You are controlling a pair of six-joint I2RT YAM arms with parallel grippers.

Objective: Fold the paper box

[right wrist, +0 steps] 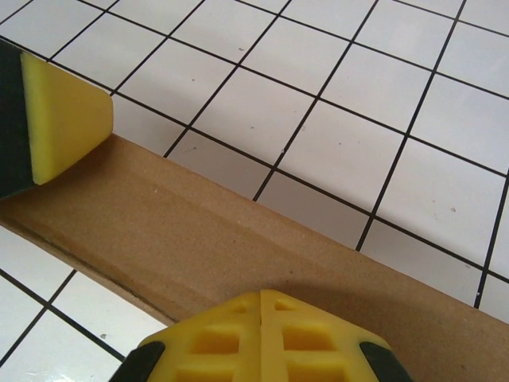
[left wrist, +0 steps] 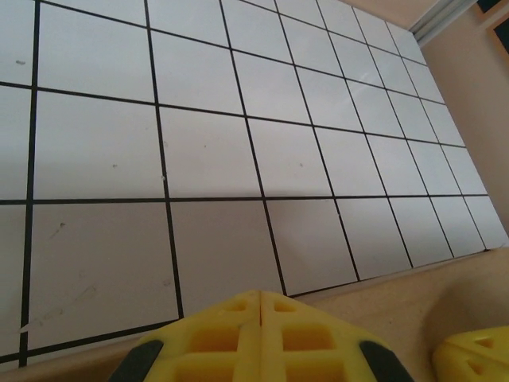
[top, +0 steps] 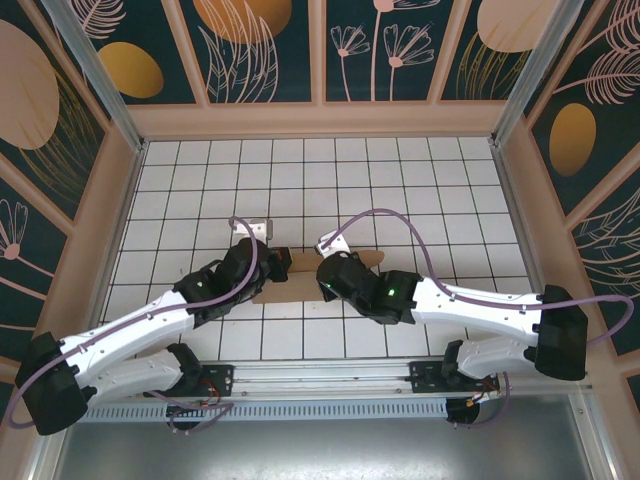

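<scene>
1. Paper box (top: 290,288) lies mid-surface on the white tiled surface (top: 400,170), under both arm tips.
2. Left hand (left wrist: 261,318): fingers clenched, at the box's left part.
3. Right hand (right wrist: 261,318): fingers clenched together over a creased cardboard strip; cannot tell whether they touch it.

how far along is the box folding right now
Partway, it seems. Done: walls raised; the brown cardboard paper box stands up from the white tiled table, with no closed shape. In hand: left gripper and right gripper, both shut, sit apart over it. Left: tucking flaps.
</scene>
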